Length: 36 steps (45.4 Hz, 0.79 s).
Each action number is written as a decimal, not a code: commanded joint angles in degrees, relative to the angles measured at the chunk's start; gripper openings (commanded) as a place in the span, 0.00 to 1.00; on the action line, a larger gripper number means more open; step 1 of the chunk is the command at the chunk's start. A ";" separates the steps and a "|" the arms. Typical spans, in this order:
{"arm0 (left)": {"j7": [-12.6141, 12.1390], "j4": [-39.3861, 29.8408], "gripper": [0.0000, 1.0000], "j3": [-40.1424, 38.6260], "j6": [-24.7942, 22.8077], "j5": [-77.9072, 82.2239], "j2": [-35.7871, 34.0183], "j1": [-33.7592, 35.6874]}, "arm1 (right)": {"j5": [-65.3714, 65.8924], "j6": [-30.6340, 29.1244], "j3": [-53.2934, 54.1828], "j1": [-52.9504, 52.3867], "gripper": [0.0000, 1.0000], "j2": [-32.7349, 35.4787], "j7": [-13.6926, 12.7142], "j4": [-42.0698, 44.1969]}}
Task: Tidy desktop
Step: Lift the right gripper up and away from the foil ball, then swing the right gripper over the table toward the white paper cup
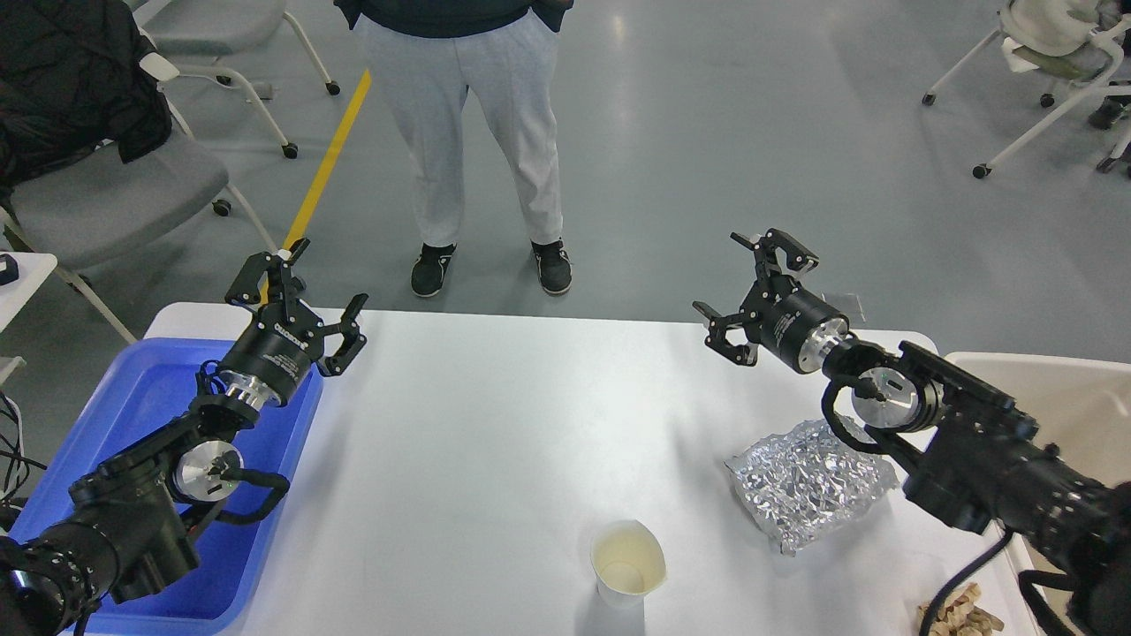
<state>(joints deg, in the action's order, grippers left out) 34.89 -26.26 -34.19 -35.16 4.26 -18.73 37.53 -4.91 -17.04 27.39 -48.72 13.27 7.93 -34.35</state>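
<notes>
The white desktop (495,442) fills the middle of the head view. A crumpled silver foil bag (808,486) lies on it at the right. A white paper cup (626,563) stands near the front edge. My left gripper (300,291) is open and empty, raised over the table's far left corner beside the blue tray. My right gripper (751,287) is open and empty, raised above the table's far right edge, behind the foil bag.
A blue plastic tray (141,415) sits at the left under my left arm. A beige bin (1051,397) stands at the right. A crumpled piece of brown paper lies at the front right corner. A person (468,132) stands beyond the far edge; chairs stand around.
</notes>
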 commanded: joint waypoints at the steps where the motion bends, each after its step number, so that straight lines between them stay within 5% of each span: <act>1: 0.00 -0.02 1.00 0.00 0.00 0.05 0.01 0.00 | 2.27 2.97 -1.28 2.31 1.00 15.10 -0.02 -19.77; 17: 0.00 -0.02 1.00 0.00 0.00 0.05 0.01 0.00 | 13.43 7.45 -1.90 11.89 1.00 45.43 0.07 -57.12; 25: 0.00 -0.02 1.00 0.00 0.00 0.05 0.01 0.00 | 16.86 13.08 -3.22 12.77 1.00 50.44 -0.02 -65.49; 36: -0.09 -0.02 1.00 0.00 0.00 0.05 0.01 0.00 | 16.60 14.66 -5.06 6.89 1.00 50.89 -0.72 -65.65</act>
<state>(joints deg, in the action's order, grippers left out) 34.83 -26.28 -34.19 -35.16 4.31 -18.72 37.53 10.26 -5.04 24.41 -38.35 60.35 7.77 -94.89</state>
